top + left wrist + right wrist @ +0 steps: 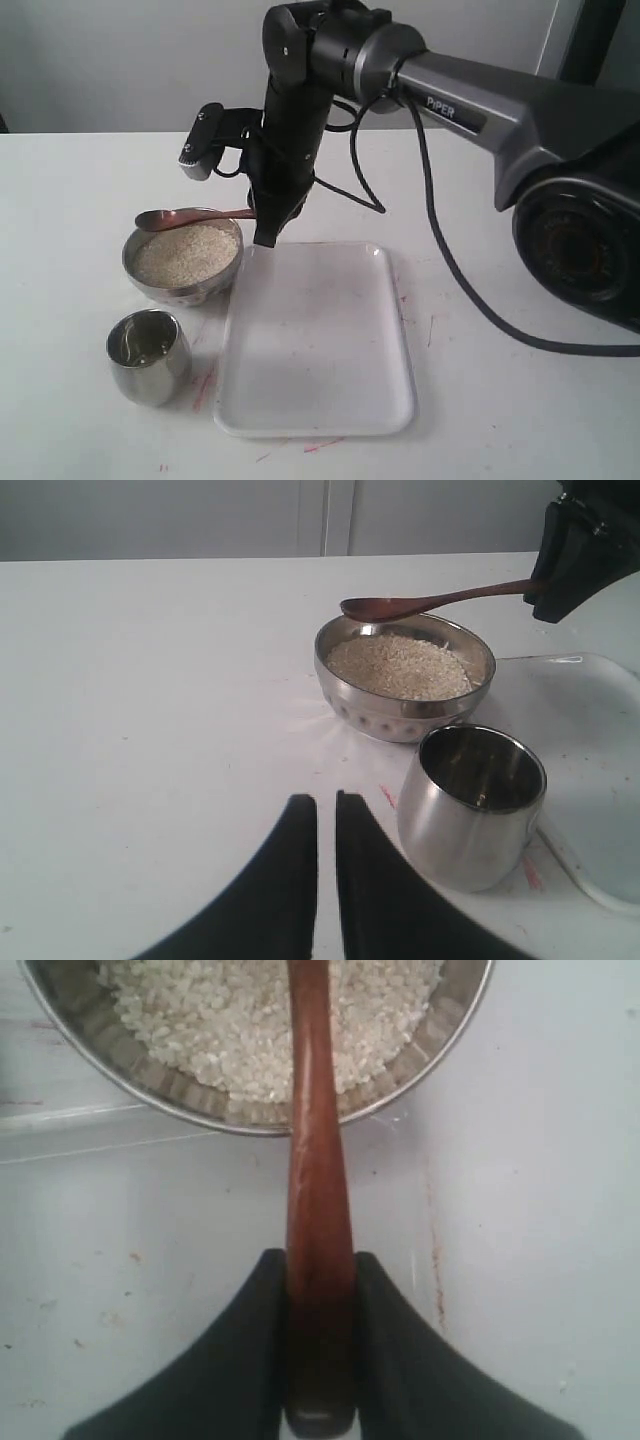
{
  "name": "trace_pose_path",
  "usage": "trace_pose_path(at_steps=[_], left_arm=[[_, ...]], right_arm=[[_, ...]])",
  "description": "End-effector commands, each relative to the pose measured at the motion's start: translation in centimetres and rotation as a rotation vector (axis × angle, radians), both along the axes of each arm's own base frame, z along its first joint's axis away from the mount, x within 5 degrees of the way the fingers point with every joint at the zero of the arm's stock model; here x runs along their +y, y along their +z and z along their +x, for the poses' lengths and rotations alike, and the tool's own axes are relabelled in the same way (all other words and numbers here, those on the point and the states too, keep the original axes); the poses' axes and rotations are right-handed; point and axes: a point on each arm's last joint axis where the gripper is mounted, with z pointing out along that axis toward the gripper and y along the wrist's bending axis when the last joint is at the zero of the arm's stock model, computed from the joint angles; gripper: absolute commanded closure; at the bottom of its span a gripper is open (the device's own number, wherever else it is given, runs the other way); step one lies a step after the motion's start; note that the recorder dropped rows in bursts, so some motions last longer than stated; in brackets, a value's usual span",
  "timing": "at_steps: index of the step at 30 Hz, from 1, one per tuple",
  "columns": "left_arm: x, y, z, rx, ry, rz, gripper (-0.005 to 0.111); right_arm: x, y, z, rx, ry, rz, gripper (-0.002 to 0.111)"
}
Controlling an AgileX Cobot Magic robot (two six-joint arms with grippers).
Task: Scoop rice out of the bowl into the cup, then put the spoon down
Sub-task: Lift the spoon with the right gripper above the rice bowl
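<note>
Exterior view: the right gripper [268,232] clamps the handle of the wooden spoon [195,215], whose head hangs above the steel bowl [180,292] of rice [187,255]. The steel cup [150,368] stands just beside the bowl (a white tray [320,350] lies alongside).
Left wrist view: the left gripper [326,802] is nearly closed and empty, near the cup.
Right wrist view: the fingers [400,1360] pinch the handle.

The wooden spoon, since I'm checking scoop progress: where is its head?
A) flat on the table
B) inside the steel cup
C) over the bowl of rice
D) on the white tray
C: the right tool grips the wooden spoon by its handle, with the head over the rice in the steel bowl.
</note>
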Motion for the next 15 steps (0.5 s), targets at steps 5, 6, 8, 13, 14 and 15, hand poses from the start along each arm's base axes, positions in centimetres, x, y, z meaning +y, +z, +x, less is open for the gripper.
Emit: trace_pose_path(at_steps=[5,6,8,13,14,15], left_arm=[[0.0,0.3,0.0,-0.009,0.002,-0.009,0.092],[0.0,0.3,0.0,-0.009,0.002,-0.009,0.092],[0.0,0.3,0.0,-0.009,0.002,-0.009,0.092],[0.0,0.3,0.0,-0.009,0.002,-0.009,0.092],[0.0,0.3,0.0,-0.009,0.002,-0.009,0.092],[0.0,0.3,0.0,-0.009,0.002,-0.009,0.092]], right_arm=[[2.0,1.7,-1.7,-0.157,0.062,-0.195,0.108],[2.2,1.9,-1.8,-0.177,0.050,-0.216,0.108],[2.3,2.4,-2.0,-0.219,0.021,-0.254,0.108],[2.7,3.9,-2.5,-0.329,-0.045,-0.323,0.108],[2.8,4.3,-2.7,-0.346,-0.054,-0.328,0.108],[3.0,4.5,-2.8,-0.358,-0.063,-0.328,0.108]])
